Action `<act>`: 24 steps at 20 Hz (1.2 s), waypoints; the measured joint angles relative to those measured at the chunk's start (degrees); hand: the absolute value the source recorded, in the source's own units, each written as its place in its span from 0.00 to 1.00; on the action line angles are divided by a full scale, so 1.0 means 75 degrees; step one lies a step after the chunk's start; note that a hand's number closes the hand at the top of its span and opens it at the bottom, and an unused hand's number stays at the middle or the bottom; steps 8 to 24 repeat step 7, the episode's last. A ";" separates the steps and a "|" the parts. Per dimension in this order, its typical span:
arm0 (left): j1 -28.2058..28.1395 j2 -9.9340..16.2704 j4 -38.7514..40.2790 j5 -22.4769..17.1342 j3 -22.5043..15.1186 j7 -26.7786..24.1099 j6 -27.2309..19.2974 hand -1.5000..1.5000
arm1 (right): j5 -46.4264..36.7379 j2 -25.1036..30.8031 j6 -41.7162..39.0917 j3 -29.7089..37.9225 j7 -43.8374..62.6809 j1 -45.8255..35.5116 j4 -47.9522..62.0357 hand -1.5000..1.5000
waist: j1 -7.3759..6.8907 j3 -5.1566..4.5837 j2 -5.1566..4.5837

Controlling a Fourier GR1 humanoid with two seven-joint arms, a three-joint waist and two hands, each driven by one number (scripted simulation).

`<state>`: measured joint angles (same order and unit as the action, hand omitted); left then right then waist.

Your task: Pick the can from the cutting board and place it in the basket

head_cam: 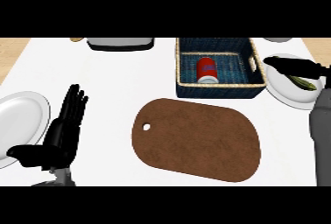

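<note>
At the worktop's left edge sits a white plate [19,116]. Just beside it my left hand [61,131] rests open, fingers straight, holding nothing. In the middle lies the brown cutting board [197,140], bare. Beyond it, near the far edge, the blue basket [220,89] holds the red can [206,70], lying on its floor. My right hand [294,68] hovers just right of the basket, over a second plate [287,94] with a green vegetable [304,83] on it. Its fingers are straight and hold nothing, clear of the can.
</note>
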<state>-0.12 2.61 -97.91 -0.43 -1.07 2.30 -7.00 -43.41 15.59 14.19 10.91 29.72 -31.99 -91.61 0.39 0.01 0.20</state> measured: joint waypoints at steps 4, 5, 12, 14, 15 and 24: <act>-0.0107 0.0014 -0.0026 -0.0015 0.0026 -0.0084 0.0042 0.50 | 0.1002 0.0489 -0.0581 0.0649 -0.0238 0.0534 -0.0818 0.00 | 0.0012 -0.0001 -0.0001; -0.0054 0.0033 0.0066 -0.0070 0.0096 -0.0114 0.0072 0.50 | 0.1298 0.0576 -0.0714 0.0817 -0.0341 0.0658 -0.0950 0.00 | 0.0013 -0.0001 -0.0004; -0.0018 0.0000 0.0123 -0.0056 0.0083 -0.0172 0.0069 0.50 | 0.1874 0.0759 -0.1014 0.1136 -0.0463 0.0813 -0.1195 0.00 | 0.0007 -0.0001 -0.0008; -0.0018 0.0000 0.0123 -0.0056 0.0083 -0.0172 0.0069 0.50 | 0.1874 0.0759 -0.1014 0.1136 -0.0463 0.0813 -0.1195 0.00 | 0.0007 -0.0001 -0.0008; -0.0018 0.0000 0.0123 -0.0056 0.0083 -0.0172 0.0069 0.50 | 0.1874 0.0759 -0.1014 0.1136 -0.0463 0.0813 -0.1195 0.00 | 0.0007 -0.0001 -0.0008; -0.0018 0.0000 0.0123 -0.0056 0.0083 -0.0172 0.0069 0.50 | 0.1874 0.0759 -0.1014 0.1136 -0.0463 0.0813 -0.1195 0.00 | 0.0007 -0.0001 -0.0008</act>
